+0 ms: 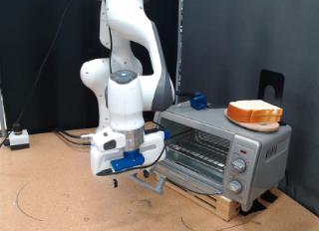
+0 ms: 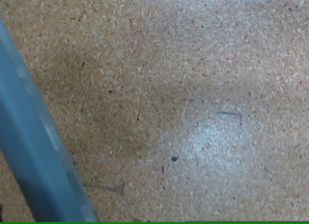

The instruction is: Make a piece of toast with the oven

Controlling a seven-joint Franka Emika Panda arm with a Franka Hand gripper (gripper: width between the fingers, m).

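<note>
We see a wide cork-brown bench (image 1: pixel 50 191) filling the lower part of the exterior view, with a dark curtain behind it. A white robot arm (image 1: pixel 125 62) stands near the middle and bends down toward the bench. To the exterior view's right of it sits the oven (image 1: pixel 224 146), a small silver box resting on a low wooden pallet (image 1: pixel 224 203). Its door (image 1: pixel 150 178) is folded down and open, and the wire rack (image 1: pixel 199 146) shows inside. Two knobs (image 1: pixel 239 163) run down its front on the exterior view's right side.

On top of the oven lies a pinkish-tan plate (image 1: pixel 255 117), and on it rests the piece of toast (image 1: pixel 254 109), pale with a darker crust.

The arm's jaws (image 1: pixel 125 166) hang low over the bench, just beside the open door on the exterior view's left. They are wide open, and nothing is seen between them.

In the wrist view we see only speckled cork with a small dark spot (image 2: pixel 175 158), and a grey-blue bar (image 2: pixel 34 147) slanting across one side.
</note>
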